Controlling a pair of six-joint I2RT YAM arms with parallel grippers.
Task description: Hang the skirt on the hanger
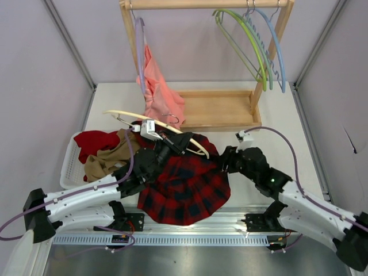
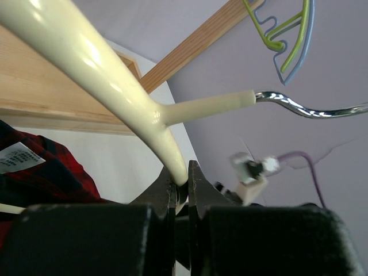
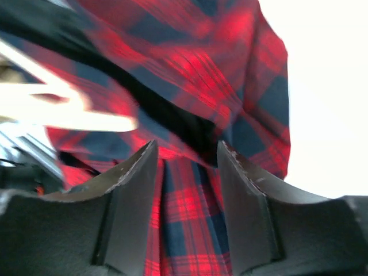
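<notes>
The red and black plaid skirt point(image 1: 184, 192) lies spread on the table between the two arms. The cream hanger point(image 1: 132, 116) is held tilted above the skirt's far edge, its metal hook point(image 1: 172, 119) toward the rack. My left gripper point(image 1: 183, 141) is shut on the hanger's right arm. In the left wrist view the fingers point(image 2: 181, 183) pinch the cream bar point(image 2: 109, 69) just below the hook stem point(image 2: 310, 109). My right gripper point(image 1: 222, 163) is open at the skirt's right edge. In the right wrist view plaid fabric point(image 3: 195, 75) lies between the spread jaws point(image 3: 187, 158).
A wooden rack point(image 1: 215, 109) stands at the back, with a salmon garment point(image 1: 158, 86) on a lilac hanger point(image 1: 140, 52) and green and blue hangers point(image 1: 261, 52). A white basket point(image 1: 70, 167) at the left holds red point(image 1: 95, 141) and tan cloths point(image 1: 106, 158).
</notes>
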